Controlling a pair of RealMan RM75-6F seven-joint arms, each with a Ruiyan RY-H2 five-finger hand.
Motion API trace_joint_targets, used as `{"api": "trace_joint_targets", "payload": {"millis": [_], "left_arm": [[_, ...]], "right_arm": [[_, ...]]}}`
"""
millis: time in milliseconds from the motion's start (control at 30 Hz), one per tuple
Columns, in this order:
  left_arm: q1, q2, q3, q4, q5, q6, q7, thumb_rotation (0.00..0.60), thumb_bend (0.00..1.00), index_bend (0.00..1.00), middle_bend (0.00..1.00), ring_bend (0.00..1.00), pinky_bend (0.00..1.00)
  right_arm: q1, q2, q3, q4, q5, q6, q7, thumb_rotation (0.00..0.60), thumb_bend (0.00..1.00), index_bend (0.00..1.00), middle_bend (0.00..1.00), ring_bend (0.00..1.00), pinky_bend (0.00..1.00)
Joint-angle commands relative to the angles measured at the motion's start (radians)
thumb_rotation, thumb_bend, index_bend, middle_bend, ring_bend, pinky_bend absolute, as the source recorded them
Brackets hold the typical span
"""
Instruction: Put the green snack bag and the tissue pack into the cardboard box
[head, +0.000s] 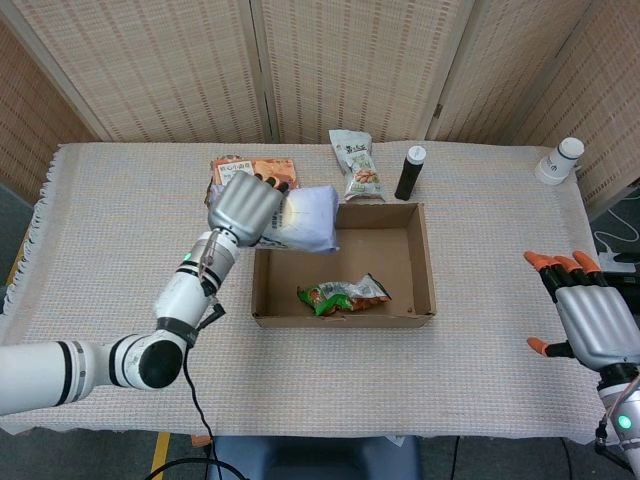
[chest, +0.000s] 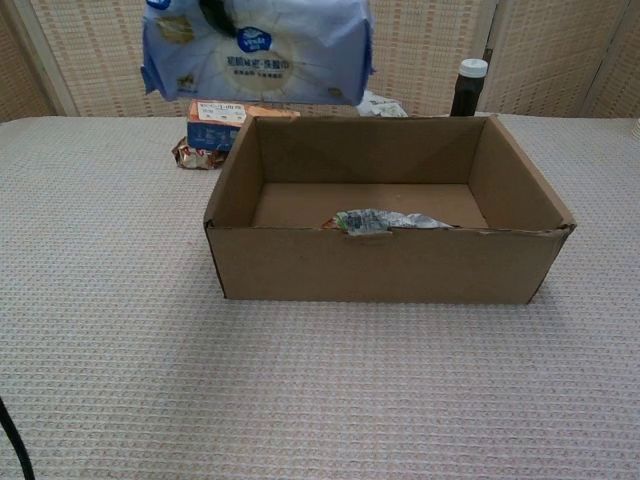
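Observation:
My left hand (head: 246, 207) grips the pale blue tissue pack (head: 308, 219) and holds it in the air over the left end of the cardboard box (head: 421, 262). In the chest view the tissue pack (chest: 258, 52) hangs high above the box's (chest: 385, 266) left wall, and only dark fingers (chest: 222, 14) of the hand show at its top. The green snack bag (head: 342, 294) lies inside the box near its front wall, also seen as a crumpled snack bag (chest: 378, 221) in the chest view. My right hand (head: 590, 319) hovers open at the table's right edge.
Behind the box lie an orange snack packet (head: 250, 170), a pale nut bag (head: 358, 165) and a dark bottle (head: 409, 172). A white object (head: 559, 160) stands at the far right corner. A woven cloth (head: 120, 250) covers the table; screens stand behind.

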Motion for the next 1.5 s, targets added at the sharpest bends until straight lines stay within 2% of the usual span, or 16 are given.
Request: {"api": "trace_joint_targets", "payload": {"millis": [33, 233, 333, 367, 433, 500, 567, 633, 833, 1033, 1167, 1300, 1333, 1400, 1467, 1500], "left_arm": [[-0.068, -0.079, -0.04, 0.015, -0.056, 0.024, 0.021, 0.6, 0.33, 0.49, 0.63, 0.58, 0.71], [-0.138, -0.227, -0.078, 0.096, -0.087, 0.06, 0.012, 0.6, 0.33, 0.49, 0.63, 0.58, 0.71], [-0.147, -0.309, -0.081, 0.149, -0.039, 0.094, -0.009, 0.6, 0.32, 0.48, 0.62, 0.57, 0.69], [-0.144, -0.33, -0.079, 0.163, -0.028, 0.101, -0.017, 0.6, 0.3, 0.44, 0.58, 0.53, 0.66], [-0.136, -0.36, -0.071, 0.192, -0.019, 0.095, -0.029, 0.6, 0.25, 0.29, 0.42, 0.39, 0.54], [-0.118, -0.37, -0.074, 0.212, -0.033, 0.074, -0.057, 0.6, 0.2, 0.06, 0.14, 0.13, 0.29], [-0.102, -0.37, -0.075, 0.224, -0.015, 0.072, -0.077, 0.6, 0.18, 0.0, 0.01, 0.01, 0.14], [-0.083, -0.366, -0.071, 0.231, 0.026, 0.079, -0.096, 0.6, 0.17, 0.0, 0.0, 0.0, 0.07], [-0.03, -0.322, -0.061, 0.212, 0.079, 0.112, -0.121, 0.6, 0.18, 0.0, 0.0, 0.0, 0.06], [0.084, -0.162, -0.05, 0.019, 0.136, 0.21, -0.181, 0.6, 0.27, 0.0, 0.0, 0.0, 0.08], [0.239, -0.013, 0.016, -0.185, 0.261, 0.348, -0.251, 0.6, 0.3, 0.0, 0.0, 0.0, 0.1], [0.319, 0.034, 0.062, -0.239, 0.358, 0.41, -0.289, 0.6, 0.3, 0.0, 0.0, 0.0, 0.11], [0.382, 0.063, 0.101, -0.263, 0.435, 0.459, -0.32, 0.6, 0.29, 0.0, 0.01, 0.0, 0.11], [0.57, 0.127, 0.216, -0.292, 0.599, 0.594, -0.44, 0.6, 0.27, 0.0, 0.02, 0.0, 0.12], [0.699, 0.151, 0.285, -0.268, 0.764, 0.651, -0.575, 0.6, 0.25, 0.0, 0.02, 0.0, 0.12], [0.745, 0.154, 0.302, -0.252, 0.813, 0.674, -0.625, 0.6, 0.25, 0.0, 0.02, 0.0, 0.12]], "right_arm": [[-0.001, 0.004, 0.001, 0.0, 0.005, 0.001, 0.004, 0.6, 0.07, 0.09, 0.11, 0.0, 0.0], [-0.004, 0.012, 0.001, 0.0, 0.007, 0.003, 0.012, 0.6, 0.07, 0.09, 0.11, 0.0, 0.0], [-0.009, 0.017, 0.001, 0.0, 0.001, 0.008, 0.019, 0.6, 0.07, 0.09, 0.11, 0.0, 0.0], [-0.011, 0.018, 0.0, 0.0, -0.002, 0.009, 0.021, 0.6, 0.07, 0.09, 0.11, 0.0, 0.0], [-0.015, 0.022, 0.0, 0.0, -0.008, 0.012, 0.026, 0.6, 0.07, 0.09, 0.11, 0.0, 0.0], [-0.017, 0.025, 0.0, 0.0, -0.009, 0.016, 0.029, 0.6, 0.07, 0.09, 0.11, 0.0, 0.0], [-0.018, 0.026, 0.0, 0.0, -0.009, 0.014, 0.03, 0.6, 0.07, 0.09, 0.11, 0.0, 0.0], [-0.016, 0.025, 0.0, 0.0, -0.008, 0.011, 0.028, 0.6, 0.07, 0.09, 0.11, 0.0, 0.0], [-0.01, 0.014, 0.0, 0.0, -0.008, 0.002, 0.014, 0.6, 0.07, 0.09, 0.11, 0.0, 0.0], [-0.007, 0.007, 0.001, 0.0, -0.006, 0.0, 0.009, 0.6, 0.07, 0.09, 0.11, 0.0, 0.0], [-0.008, 0.001, -0.003, 0.0, -0.02, -0.006, 0.007, 0.6, 0.06, 0.09, 0.11, 0.0, 0.0], [-0.009, -0.001, -0.005, 0.0, -0.032, -0.007, 0.009, 0.6, 0.06, 0.09, 0.11, 0.0, 0.0], [-0.012, -0.002, -0.006, 0.0, -0.043, -0.003, 0.011, 0.6, 0.07, 0.09, 0.11, 0.0, 0.0], [-0.022, -0.006, -0.005, 0.0, -0.075, 0.02, 0.019, 0.6, 0.07, 0.09, 0.11, 0.0, 0.0], [-0.032, -0.009, -0.009, 0.0, -0.088, 0.034, 0.016, 0.6, 0.07, 0.09, 0.11, 0.0, 0.0], [-0.033, -0.011, -0.01, 0.0, -0.089, 0.037, 0.013, 0.6, 0.07, 0.09, 0.11, 0.0, 0.0]]}}
